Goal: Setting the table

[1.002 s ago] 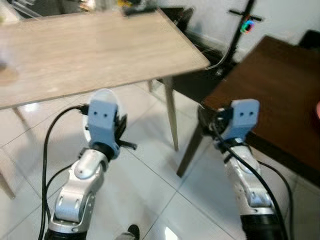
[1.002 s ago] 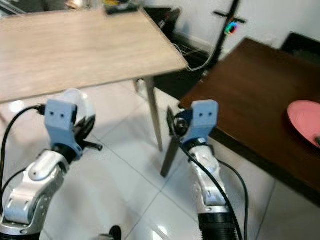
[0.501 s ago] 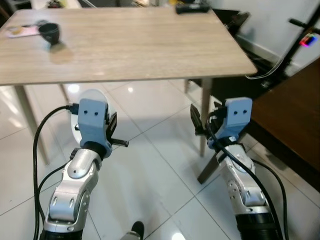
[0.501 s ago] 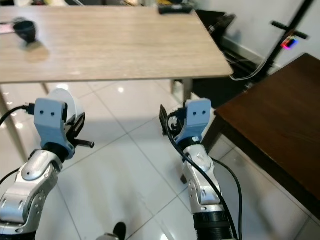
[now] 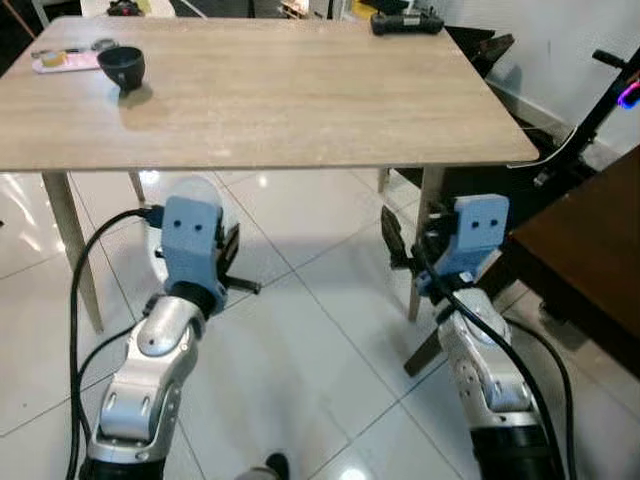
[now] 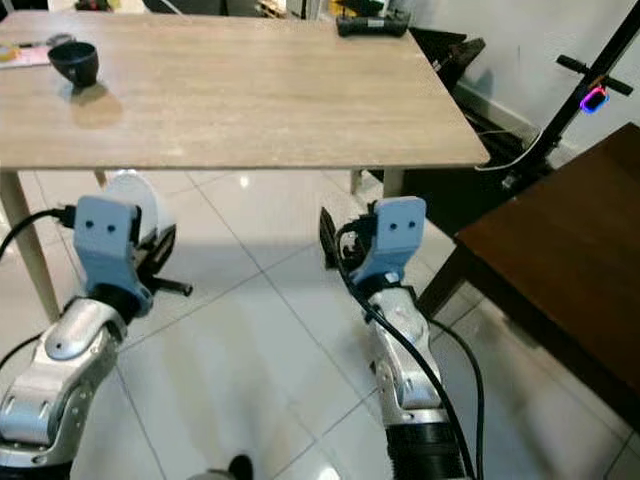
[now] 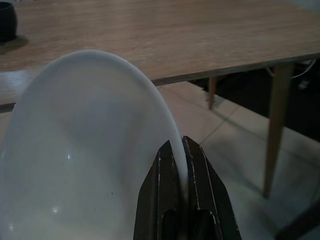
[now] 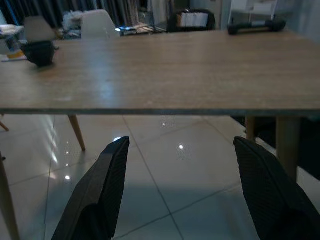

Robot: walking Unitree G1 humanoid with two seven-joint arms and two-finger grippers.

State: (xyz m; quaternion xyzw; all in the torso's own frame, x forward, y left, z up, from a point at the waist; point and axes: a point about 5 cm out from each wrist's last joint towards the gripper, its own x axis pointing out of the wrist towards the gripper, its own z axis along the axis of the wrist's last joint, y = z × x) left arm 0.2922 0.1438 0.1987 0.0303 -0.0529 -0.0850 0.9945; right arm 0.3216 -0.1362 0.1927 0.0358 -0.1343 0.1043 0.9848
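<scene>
My left gripper [image 7: 180, 146] is shut on the rim of a white plate [image 7: 85, 150], held on edge below the front edge of a light wooden table [image 5: 300, 90]. From the head views the plate [image 5: 192, 198] stands up behind the left wrist. My right gripper [image 8: 182, 165] is open and holds nothing, level with the table's edge; in the left eye view it [image 5: 398, 240] is near the table's front right leg. A small black cup [image 5: 121, 66] stands on the far left of the tabletop.
A pink tray [image 5: 65, 60] lies by the cup and a black controller [image 5: 405, 22] at the table's far edge. A dark brown table [image 5: 590, 260] stands close on the right, with a scooter [image 5: 612, 80] behind it. White tiled floor [image 5: 320, 350] lies under both arms.
The camera has swung left: the wooden table now fills the front, the cup has come into view, and the dark table has slid to the right edge. Both grippers hold as before.
</scene>
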